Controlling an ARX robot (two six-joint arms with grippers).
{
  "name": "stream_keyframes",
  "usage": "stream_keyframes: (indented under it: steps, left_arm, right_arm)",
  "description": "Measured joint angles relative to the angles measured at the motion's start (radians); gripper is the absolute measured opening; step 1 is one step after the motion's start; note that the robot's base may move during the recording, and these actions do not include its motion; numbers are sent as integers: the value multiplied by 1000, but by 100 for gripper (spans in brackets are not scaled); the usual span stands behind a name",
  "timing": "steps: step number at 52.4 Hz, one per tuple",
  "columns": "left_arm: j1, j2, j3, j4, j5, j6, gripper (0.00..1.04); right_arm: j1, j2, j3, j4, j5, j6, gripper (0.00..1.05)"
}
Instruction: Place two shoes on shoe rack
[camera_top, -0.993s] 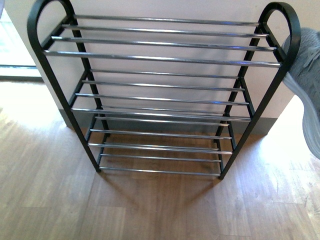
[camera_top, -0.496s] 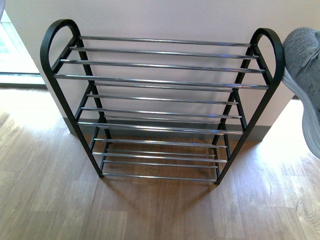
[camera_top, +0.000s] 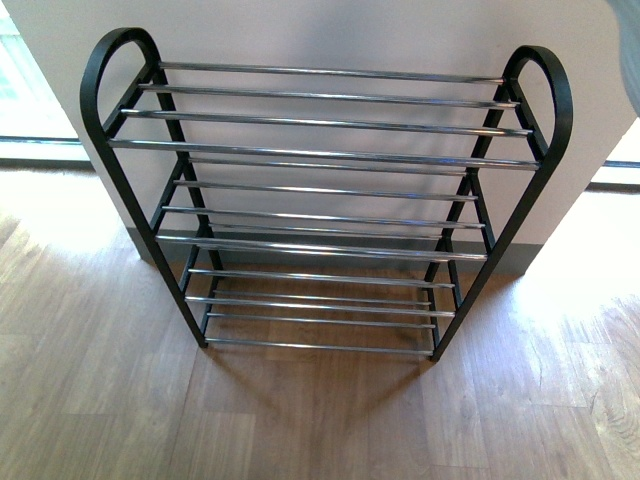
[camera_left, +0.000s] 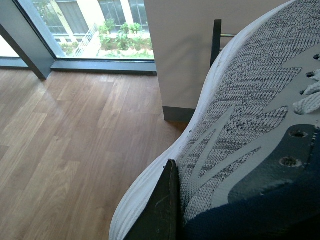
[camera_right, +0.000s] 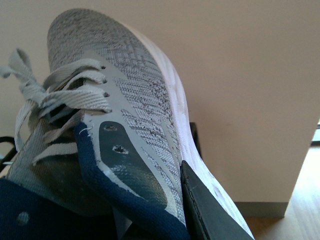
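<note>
1. The shoe rack (camera_top: 325, 150) stands upright on a wooden plank floor (camera_top: 300, 420). Its back is close to a plain cream wall (camera_top: 330, 30) with a grey skirting strip (camera_top: 500, 262) along the bottom.
2. The rack's black frame has rounded top ends, and its tiers of thin chrome bars catch the light. Its feet rest flat on the boards.
3. Bright daylight comes in low on both sides of the wall and washes out the floor there.
4. In the left wrist view a big window (camera_left: 100, 25) in a dark frame shows greenery and a building outside. The boards run towards it.
5. The left jaws are clenched on the first shoe (camera_left: 250, 125), which is held off the floor. A black finger (camera_left: 160, 210) presses on its white sole, and a black post of the rack shows just past the toe.
6. The right jaws grasp the second shoe (camera_right: 135, 90), held raised in front of the cream wall with its toe pointing up. A black finger (camera_right: 205, 210) lies against the sole, and the grey laces hang loose.
</note>
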Motion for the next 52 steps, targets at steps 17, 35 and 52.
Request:
stream_keyframes:
  steps: [17,35,52]
  left_arm:
    - [0,0,0,0,0,0,1]
    - [0,0,0,0,0,0,1]
    - [0,0,0,0,0,0,1]
  right_arm:
    - [267,75,282,-393,151,163,1]
    - [347,385,498,-513,407,262,1]
    - [347,471,574,-522,640,278,1]
